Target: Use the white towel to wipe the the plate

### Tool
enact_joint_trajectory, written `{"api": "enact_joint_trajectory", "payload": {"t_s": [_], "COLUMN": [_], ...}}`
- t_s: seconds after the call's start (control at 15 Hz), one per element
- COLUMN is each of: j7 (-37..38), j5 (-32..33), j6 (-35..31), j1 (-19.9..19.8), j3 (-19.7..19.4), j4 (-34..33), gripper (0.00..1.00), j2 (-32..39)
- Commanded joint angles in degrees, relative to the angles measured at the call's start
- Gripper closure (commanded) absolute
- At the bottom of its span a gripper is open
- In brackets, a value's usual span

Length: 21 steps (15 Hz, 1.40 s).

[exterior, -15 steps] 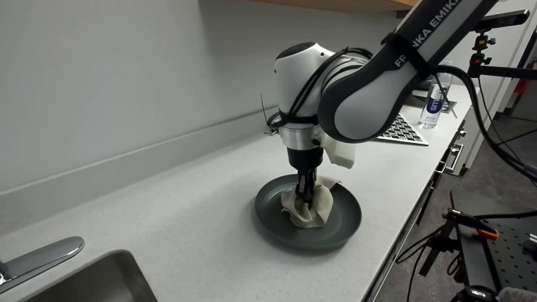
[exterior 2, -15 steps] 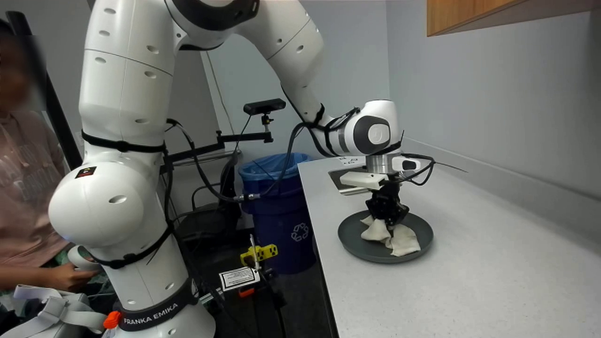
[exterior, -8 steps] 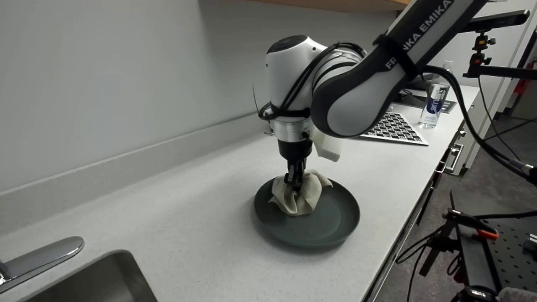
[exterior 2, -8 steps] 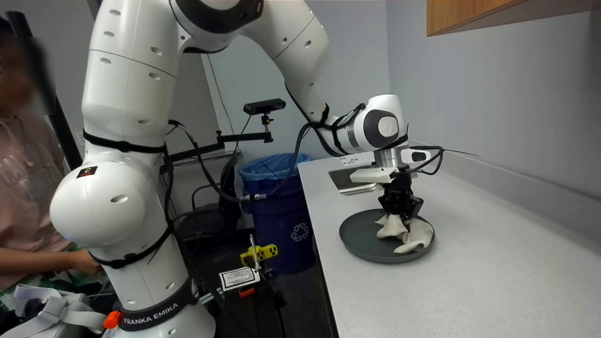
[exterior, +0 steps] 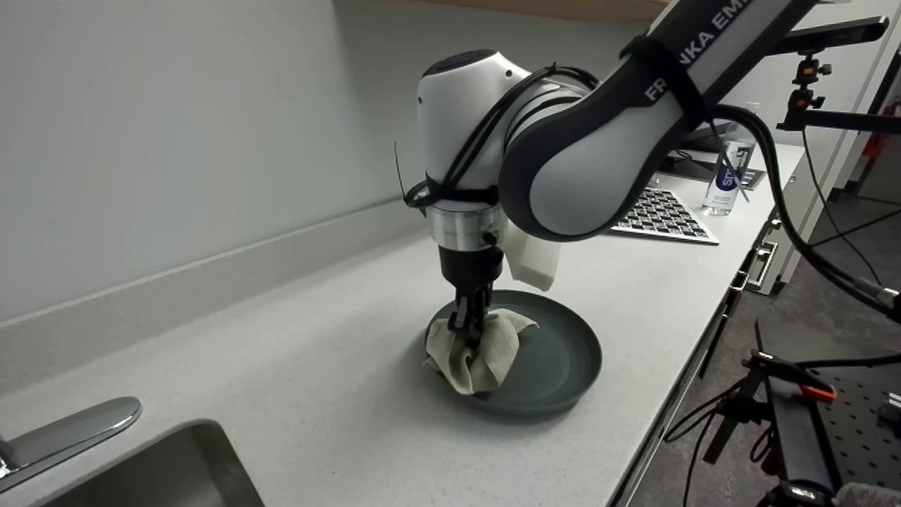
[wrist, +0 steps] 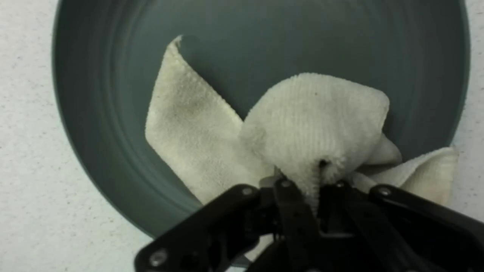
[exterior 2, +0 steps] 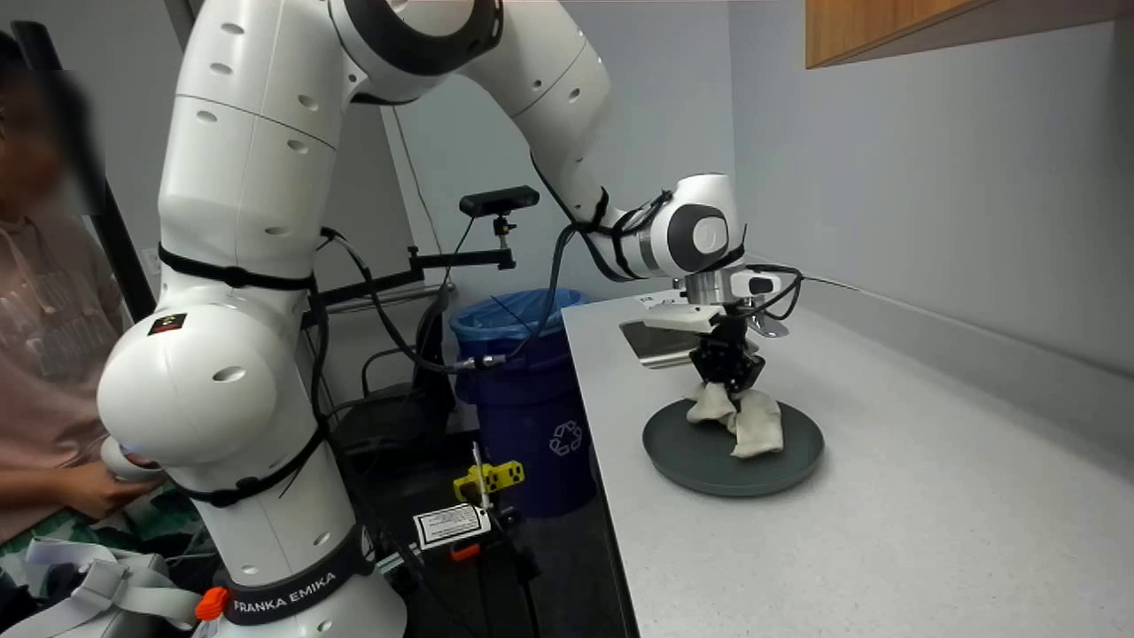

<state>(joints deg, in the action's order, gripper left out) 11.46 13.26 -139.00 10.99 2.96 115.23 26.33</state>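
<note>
Far left in an exterior view: metal faucet (exterior: 77, 436), cut off by the frame, beside a sink (exterior: 204, 451) set into the pale speckled table (exterior: 338, 408). Well apart to the right, the tool (exterior: 469, 332) points straight down, fingers (exterior: 460, 313) drawn together with a fold of white towel (exterior: 503, 350) pinched between them; tips buried in the cloth. Towel is bunched over the left part of a dark green-gray dinner plate (exterior: 559, 362), which lies flat on the table in both exterior views. Can't tell how hard the cloth presses on it. White block-like part (exterior: 533, 262) hangs just beside the wrist, above the plate. Robot arm (exterior: 598, 169) slopes off to the upper right, partly hiding a black-and-white checkered board (exterior: 665, 218) lying flat on the table. Next, a clear bottle (exterior: 728, 176) with a blue label, upright. Top right, a black camera (exterior: 834, 35) on a mount.

Wrist view, also left to right: a wide towel flap over the plate, then a rounded lobe bulging up where the fingers hold it, then a corner crossing the plate's rim.
</note>
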Motion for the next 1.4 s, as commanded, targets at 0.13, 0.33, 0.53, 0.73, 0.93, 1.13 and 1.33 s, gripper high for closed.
{"api": "enact_joint_trajectory", "payload": {"t_s": [0.13, 0.33, 0.53, 0.73, 0.93, 1.13, 1.33], "j7": [-0.66, -0.56, -0.18, 1.07, 2.94, 4.33, 5.44], "j5": [-5.96, -7.06, -6.68, -5.54, -1.69, 1.68, 3.42], "j6": [1.47, 2.46, 4.09, 5.31, 6.65, 7.57, 6.95], "j1": [-0.64, -1.01, -1.47, -1.91, -1.52, -1.48, -1.24], "j3": [1.53, 1.05, 0.21, -1.23, -3.81, -5.48, -5.97], "j4": [5.34, 7.91, 9.68, 9.87, 8.66, 6.8, 4.24], "gripper": [0.97, 0.97, 0.97, 0.97, 0.97, 0.97, 0.97], "j2": [-3.98, -5.37, -6.66, -7.41, -7.13, -5.89, -3.95]}}
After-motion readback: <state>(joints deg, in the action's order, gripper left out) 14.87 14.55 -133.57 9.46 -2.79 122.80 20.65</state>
